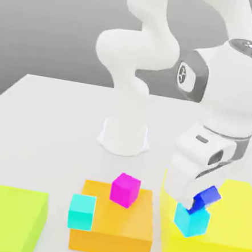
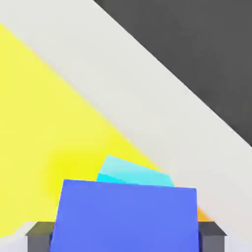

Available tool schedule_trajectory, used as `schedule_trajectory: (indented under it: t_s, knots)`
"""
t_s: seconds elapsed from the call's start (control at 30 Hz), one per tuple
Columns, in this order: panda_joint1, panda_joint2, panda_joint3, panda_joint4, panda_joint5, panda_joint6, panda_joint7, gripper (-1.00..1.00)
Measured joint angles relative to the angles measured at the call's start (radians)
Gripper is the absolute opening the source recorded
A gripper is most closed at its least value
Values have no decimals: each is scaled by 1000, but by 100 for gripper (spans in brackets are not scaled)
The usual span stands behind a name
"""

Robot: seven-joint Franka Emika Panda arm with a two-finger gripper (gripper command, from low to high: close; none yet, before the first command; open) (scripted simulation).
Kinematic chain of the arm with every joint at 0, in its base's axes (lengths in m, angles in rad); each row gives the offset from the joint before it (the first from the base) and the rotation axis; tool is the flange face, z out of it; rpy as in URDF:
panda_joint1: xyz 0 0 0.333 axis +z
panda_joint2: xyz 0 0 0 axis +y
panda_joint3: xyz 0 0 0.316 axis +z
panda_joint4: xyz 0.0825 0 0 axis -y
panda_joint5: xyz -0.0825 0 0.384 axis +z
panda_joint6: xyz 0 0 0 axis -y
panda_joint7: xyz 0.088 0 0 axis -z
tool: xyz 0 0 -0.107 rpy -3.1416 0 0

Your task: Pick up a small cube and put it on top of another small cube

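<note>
Hand view had the small cube (image 2: 125, 216) between the gripper's (image 2: 125, 238) dark fingers (image 2: 39, 235), the jaws closed on it. Just under it sat another small cube (image 1: 191, 220), resting on the yellow block (image 1: 233, 227); farther off lay the white table (image 2: 162, 113).

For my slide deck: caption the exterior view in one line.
Panda hand holding a dark blue cube above a sky-blue cube atop a yellow block.
</note>
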Motion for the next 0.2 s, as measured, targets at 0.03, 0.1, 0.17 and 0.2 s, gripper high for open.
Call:
schedule_trajectory:
  t_s: [0.03, 0.1, 0.17, 0.2]
  knots:
    - [1, 0, 0, 0, 0, 0, 0, 100]
    - [5, 2, -4, 0, -3, 2, 2, 100]
    - [2, -47, -8, 16, -4, -62, 3, 100]
    - [2, -77, -8, 25, -4, -102, 2, 100]
